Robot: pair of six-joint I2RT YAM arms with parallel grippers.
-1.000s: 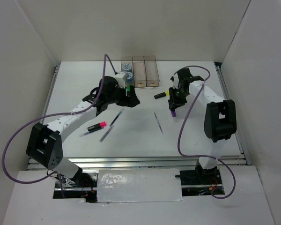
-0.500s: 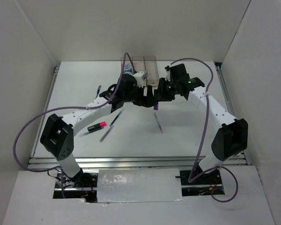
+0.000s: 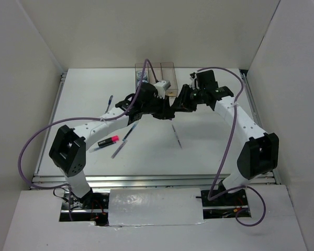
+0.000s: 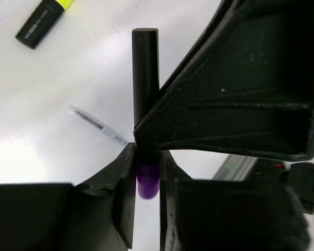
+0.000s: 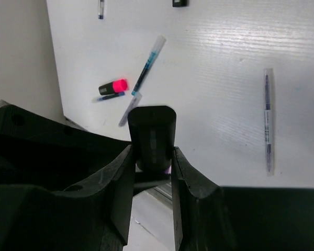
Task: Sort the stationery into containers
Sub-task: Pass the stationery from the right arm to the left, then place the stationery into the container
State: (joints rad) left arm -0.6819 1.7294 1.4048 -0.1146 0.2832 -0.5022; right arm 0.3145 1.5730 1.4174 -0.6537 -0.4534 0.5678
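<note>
Print on yellow highlighter illegible

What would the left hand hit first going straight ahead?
The left hand would likely meet the right hand first; both grip one purple-capped highlighter, tips nearly touching, exact gap unclear.

Both arms lean in over the table, and the left gripper and right gripper meet tip to tip, just at 6 o'clock of the clear boxes. From that meeting point, a pink-capped highlighter lies toward 8 o'clock beside a thin pen. A lone pen lies at 6 o'clock.
</note>
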